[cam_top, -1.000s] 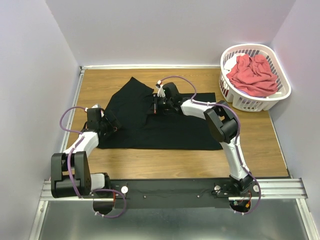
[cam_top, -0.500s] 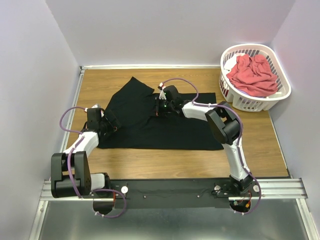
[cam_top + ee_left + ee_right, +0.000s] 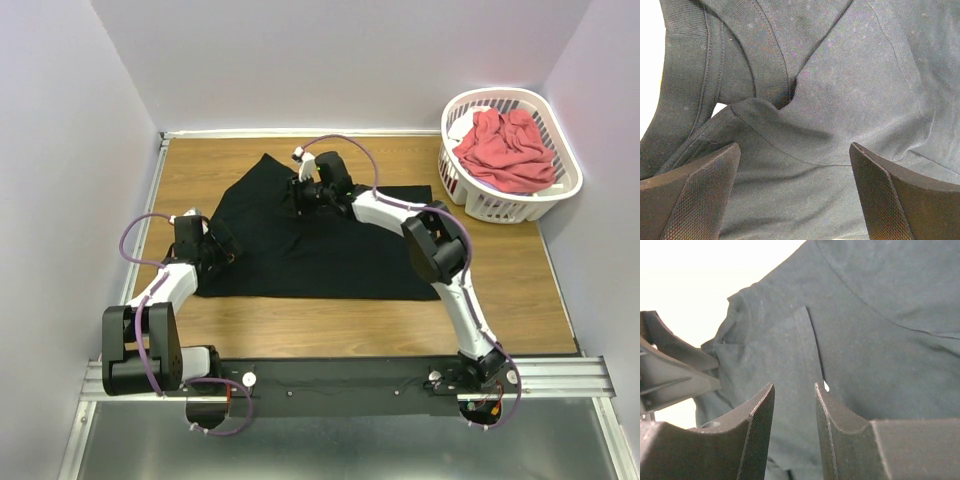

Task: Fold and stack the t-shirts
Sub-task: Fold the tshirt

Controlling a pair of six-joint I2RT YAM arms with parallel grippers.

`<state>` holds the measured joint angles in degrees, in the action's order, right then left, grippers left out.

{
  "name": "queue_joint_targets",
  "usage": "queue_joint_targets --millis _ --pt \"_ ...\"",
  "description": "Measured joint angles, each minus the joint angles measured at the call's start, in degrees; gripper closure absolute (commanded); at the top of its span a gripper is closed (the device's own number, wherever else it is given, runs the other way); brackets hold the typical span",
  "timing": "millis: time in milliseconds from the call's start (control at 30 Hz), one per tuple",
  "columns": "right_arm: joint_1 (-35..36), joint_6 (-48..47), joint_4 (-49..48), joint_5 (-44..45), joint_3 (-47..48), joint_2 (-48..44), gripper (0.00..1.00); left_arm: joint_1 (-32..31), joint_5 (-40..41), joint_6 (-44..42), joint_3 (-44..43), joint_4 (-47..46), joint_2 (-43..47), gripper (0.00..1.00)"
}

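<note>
The black t-shirt (image 3: pixel 330 255) lies spread on the wooden table (image 3: pixel 510 290), with one part reaching toward the back left. My left gripper (image 3: pixel 222 255) is at the shirt's left edge. In the left wrist view it (image 3: pixel 795 150) is wide open just above the black cloth (image 3: pixel 840 90), near the ribbed collar. My right gripper (image 3: pixel 297 193) is over the shirt's far middle. In the right wrist view it (image 3: pixel 794 386) has a narrow gap between its fingers above the black cloth (image 3: pixel 880 315). The coral-red t-shirt (image 3: pixel 505 150) lies crumpled in the basket.
The white slotted laundry basket (image 3: pixel 560 190) stands at the back right corner. White walls close in the table at the left, back and right. Bare wood shows in front of the shirt and to its right.
My right gripper has moved away from me and a little left, from the shirt's middle to its far part. The left arm has not moved.
</note>
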<state>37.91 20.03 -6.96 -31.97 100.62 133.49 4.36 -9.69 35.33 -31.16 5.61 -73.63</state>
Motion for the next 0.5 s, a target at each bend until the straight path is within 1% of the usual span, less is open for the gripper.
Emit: queue_joint_targets --millis 300,500 --pt "0.94 -0.66 0.61 -2.43 9.40 10.51 0.54 -0.37 0.04 -0.04 0.00 0.02 0.00 0.02" --pt "1.03 -0.61 1.01 -3.30 13.88 13.27 0.54 -0.59 0.07 -0.07 0.00 0.02 0.00 0.02"
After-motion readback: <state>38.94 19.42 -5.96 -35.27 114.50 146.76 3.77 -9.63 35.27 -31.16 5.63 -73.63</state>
